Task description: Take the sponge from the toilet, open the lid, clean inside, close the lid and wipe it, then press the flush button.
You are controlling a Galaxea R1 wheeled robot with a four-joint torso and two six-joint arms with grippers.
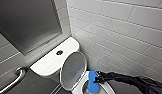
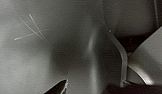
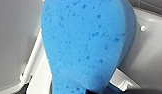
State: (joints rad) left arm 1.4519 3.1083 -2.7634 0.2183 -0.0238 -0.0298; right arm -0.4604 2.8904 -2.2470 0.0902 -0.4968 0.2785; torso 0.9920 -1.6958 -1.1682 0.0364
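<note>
The head view takes in the whole corner: the toilet (image 1: 50, 62) stands against a wall of pale tiles (image 1: 117, 27), its flat tank top carrying a round flush button (image 1: 59, 52). The lid (image 1: 73, 70) is up, its greyish hollow underside facing the bowl. A metal grab bar (image 1: 15, 76) runs along the side wall beneath a dull grey panel (image 1: 27, 22).

The right arm comes in from the right, black and wrapped, and the right gripper (image 1: 98, 78) is clamped on the sponge (image 1: 92, 81). The sponge stands on end over the open bowl (image 1: 107, 88), its lower end down past the rim (how deep it goes, I cannot tell).

The right wrist view gives what the head view cannot: the sponge (image 3: 89, 45) close up, bright blue and pitted with darker pores, narrowing toward the end where it is gripped. Grey lid underside lies to one side of it and white glossy ceramic to the other.

The left wrist view offers a dark grey scratched surface (image 2: 34, 32) and a bent pale strip (image 2: 122, 55). The fingers of the left gripper are apart.
</note>
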